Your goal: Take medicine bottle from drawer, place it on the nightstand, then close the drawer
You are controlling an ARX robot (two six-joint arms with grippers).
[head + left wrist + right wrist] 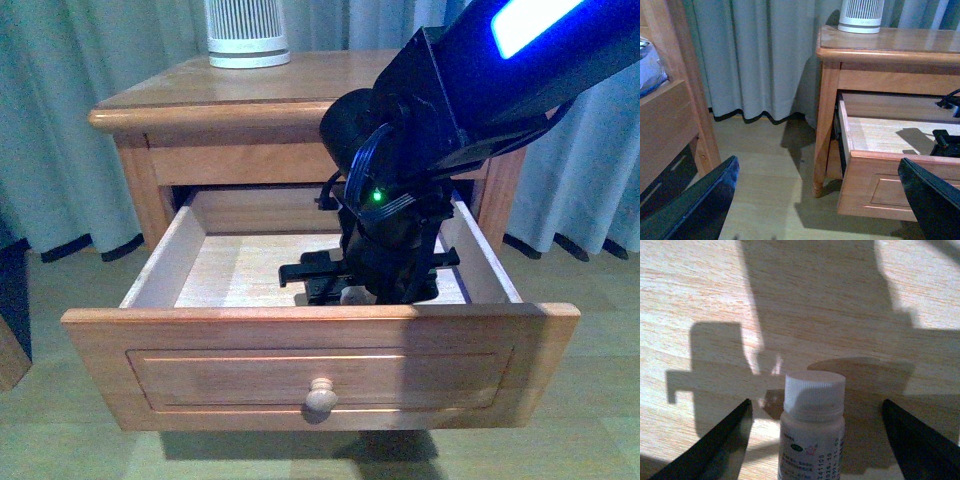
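The nightstand stands in front of me with its upper drawer pulled far out. My right gripper reaches down into the drawer, open. In the right wrist view the medicine bottle, white with a ribbed cap and a printed label, lies on its side on the pale drawer floor between the open fingers of my right gripper, touching neither. Its cap barely shows in the front view. My left gripper is open and empty, low over the floor left of the nightstand and drawer.
A tall white ribbed device stands at the back of the nightstand top. Grey curtains hang behind. Another wooden piece of furniture stands close to my left gripper. The drawer knob faces me.
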